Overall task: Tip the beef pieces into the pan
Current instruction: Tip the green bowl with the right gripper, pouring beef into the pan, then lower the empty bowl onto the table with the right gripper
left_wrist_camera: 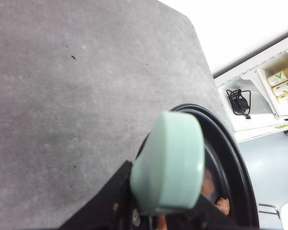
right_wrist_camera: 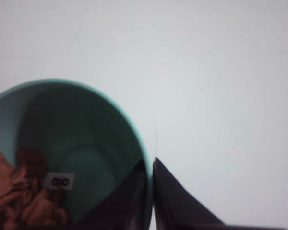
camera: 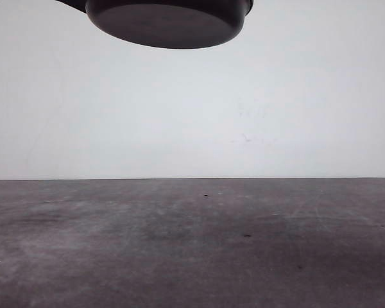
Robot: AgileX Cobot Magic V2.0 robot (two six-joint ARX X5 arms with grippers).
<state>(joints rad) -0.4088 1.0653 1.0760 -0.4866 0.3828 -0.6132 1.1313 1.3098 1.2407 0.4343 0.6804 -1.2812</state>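
Front view: you see the pan's [camera: 167,22] dark underside at the top of the frame, raised above the table [camera: 192,244]. Left wrist view: the left gripper [left_wrist_camera: 153,218] is clamped on the pan's mint handle [left_wrist_camera: 169,163]; some beef [left_wrist_camera: 223,205] lies inside. Right wrist view: the right gripper [right_wrist_camera: 150,191] pinches the bowl [right_wrist_camera: 77,139] rim between its jaws; more beef sits lower left.
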